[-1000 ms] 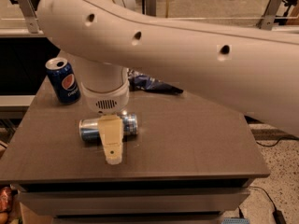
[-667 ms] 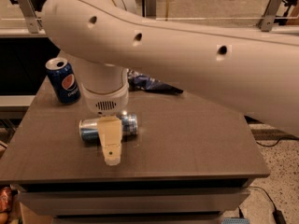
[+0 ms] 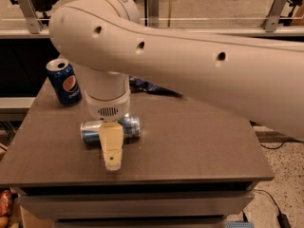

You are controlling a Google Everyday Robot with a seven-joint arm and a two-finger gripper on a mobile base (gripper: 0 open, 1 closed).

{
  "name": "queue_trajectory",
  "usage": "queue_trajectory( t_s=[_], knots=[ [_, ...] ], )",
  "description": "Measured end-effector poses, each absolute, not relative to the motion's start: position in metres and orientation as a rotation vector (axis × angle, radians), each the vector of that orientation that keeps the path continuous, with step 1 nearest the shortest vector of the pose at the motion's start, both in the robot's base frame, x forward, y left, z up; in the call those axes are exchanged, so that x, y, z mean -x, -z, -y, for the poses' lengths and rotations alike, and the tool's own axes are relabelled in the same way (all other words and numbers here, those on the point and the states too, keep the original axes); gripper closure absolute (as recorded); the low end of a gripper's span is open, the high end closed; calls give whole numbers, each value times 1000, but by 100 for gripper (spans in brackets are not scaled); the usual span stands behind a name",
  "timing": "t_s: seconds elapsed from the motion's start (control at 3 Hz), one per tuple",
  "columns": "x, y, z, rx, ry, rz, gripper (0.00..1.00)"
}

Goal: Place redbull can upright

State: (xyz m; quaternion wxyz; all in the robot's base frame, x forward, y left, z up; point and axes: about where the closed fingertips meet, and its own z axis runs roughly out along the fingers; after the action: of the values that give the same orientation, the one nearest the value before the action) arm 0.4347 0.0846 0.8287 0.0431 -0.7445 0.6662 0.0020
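The redbull can (image 3: 90, 131), slim with silver and blue panels, lies on its side on the dark table (image 3: 199, 141), left of the middle. My gripper (image 3: 112, 141) comes down from the white wrist right over the can's middle. Its cream-coloured near part crosses in front of the can and reaches the table surface. The part of the gripper behind the can is hidden.
A dark blue Pepsi can (image 3: 64, 82) stands upright at the table's back left. A crumpled blue object (image 3: 142, 85) lies behind the wrist, mostly hidden. My large white arm spans the upper right of the view. The table's front edge is close below the gripper.
The redbull can stays in the same spot, and the gripper has moved slightly down. The upper arm link has shifted slightly down and to the right.
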Motion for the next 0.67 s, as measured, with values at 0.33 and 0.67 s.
queue_trajectory(
  t_s=[0.33,0.67],
  knots=[
    [-436,-824,-87,2273,-19,-2036,0],
    [-438,-822,-89,2265,-28,-2037,0]
  ],
)
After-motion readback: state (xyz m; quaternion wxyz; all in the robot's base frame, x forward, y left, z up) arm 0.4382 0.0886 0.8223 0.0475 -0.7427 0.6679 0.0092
